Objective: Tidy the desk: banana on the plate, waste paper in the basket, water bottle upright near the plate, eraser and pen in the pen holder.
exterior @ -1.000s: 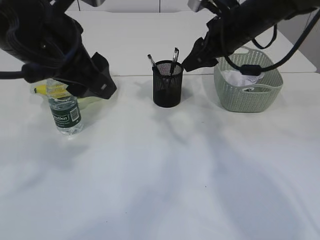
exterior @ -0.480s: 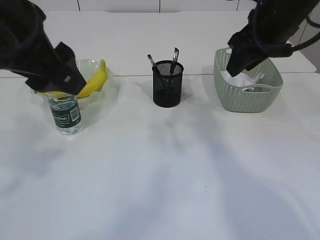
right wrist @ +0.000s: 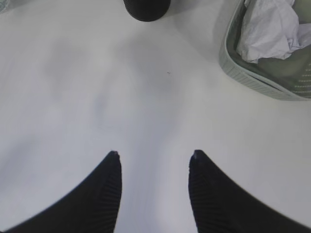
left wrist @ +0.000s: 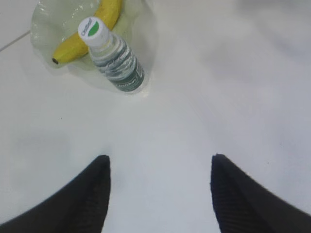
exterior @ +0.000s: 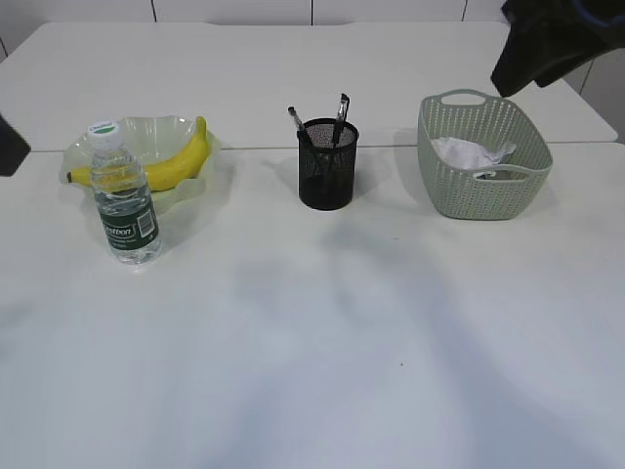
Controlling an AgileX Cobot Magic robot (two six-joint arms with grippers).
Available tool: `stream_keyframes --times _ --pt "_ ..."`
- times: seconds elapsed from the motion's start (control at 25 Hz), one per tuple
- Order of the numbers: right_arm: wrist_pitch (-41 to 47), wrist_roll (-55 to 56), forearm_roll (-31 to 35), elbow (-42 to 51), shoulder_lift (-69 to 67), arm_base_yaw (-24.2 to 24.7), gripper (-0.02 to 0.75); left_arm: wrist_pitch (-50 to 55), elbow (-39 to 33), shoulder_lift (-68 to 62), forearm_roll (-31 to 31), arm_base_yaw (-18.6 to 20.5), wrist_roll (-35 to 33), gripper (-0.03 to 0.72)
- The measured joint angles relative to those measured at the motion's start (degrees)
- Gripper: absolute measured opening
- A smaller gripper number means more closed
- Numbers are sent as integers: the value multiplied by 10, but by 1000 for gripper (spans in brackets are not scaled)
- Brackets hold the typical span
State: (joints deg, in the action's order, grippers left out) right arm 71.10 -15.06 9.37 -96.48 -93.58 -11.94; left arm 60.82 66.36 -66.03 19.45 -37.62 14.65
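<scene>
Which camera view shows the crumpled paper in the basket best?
The right wrist view: the crumpled paper fills the corner, looking down into the basket. The exterior view shows the paper smaller, partly behind the basket wall. The left wrist view shows none of it.

Pale cabinet fronts (exterior: pixel 234 9), perhaps.

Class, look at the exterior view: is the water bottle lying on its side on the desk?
No, the water bottle stands upright on the desk, cap up, just in front of the plate.
</scene>
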Motion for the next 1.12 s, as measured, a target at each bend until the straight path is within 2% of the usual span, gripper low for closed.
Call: stream_keyframes --times 0.16,0.4,0.84,1.12 --pt "0 7 -11 47 57 0 344 5 -44 61 5 0 24 463" --pt "-6 10 -19 164 165 0 344 12 -90 179 12 0 33 463" --pt "-66 11 -22 342 391 0 342 111 -92 354 26 0 40 463" --pt "-68 11 -23 423 527 0 342 117 -92 446 26 0 42 460"
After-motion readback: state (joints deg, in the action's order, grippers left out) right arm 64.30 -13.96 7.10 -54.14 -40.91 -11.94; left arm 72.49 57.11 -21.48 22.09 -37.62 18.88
